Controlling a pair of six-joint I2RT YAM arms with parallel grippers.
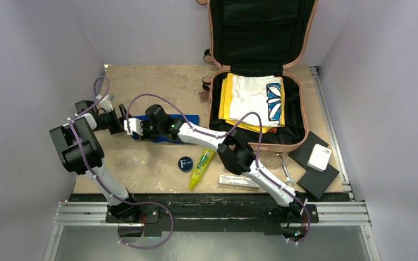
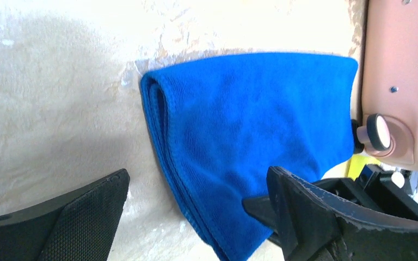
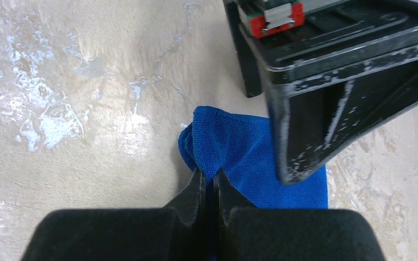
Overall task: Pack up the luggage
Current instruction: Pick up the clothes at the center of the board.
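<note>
- The right gripper (image 3: pixel 208 176) is pinching a raised fold of the blue cloth (image 3: pixel 234 147). Its jaws are pressing almost together, with only the fabric between them.
- The blue cloth (image 1: pixel 191 118) is lying folded on the table (image 1: pixel 152 81), left of the luggage, and its gripped edge is bunching up into a small peak.
- The left gripper (image 2: pixel 198 174) is standing with its jaws spread as wide as they go and is holding nothing. One of its fingers (image 2: pixel 87 209) is hanging over bare table and the other over the cloth's near part.
- Whether that finger is touching the fabric I cannot tell.
- In the top view the two grippers are meeting nearly tip to tip at the cloth's left end.
- The luggage (image 1: pixel 306 49) is sitting open at the far right of the table. Its lid is leaning up against the back wall and its black lining is showing.
- Folded clothes (image 1: pixel 256 100), yellow and white, are lying in its lower half.
- One of its wheels (image 2: pixel 378 132) is showing just beside the cloth's right edge in the left wrist view.
- A round dark tin (image 1: pixel 185 163) and a yellow tube (image 1: pixel 201 168) are lying near the front edge, well apart from both grippers.
</note>
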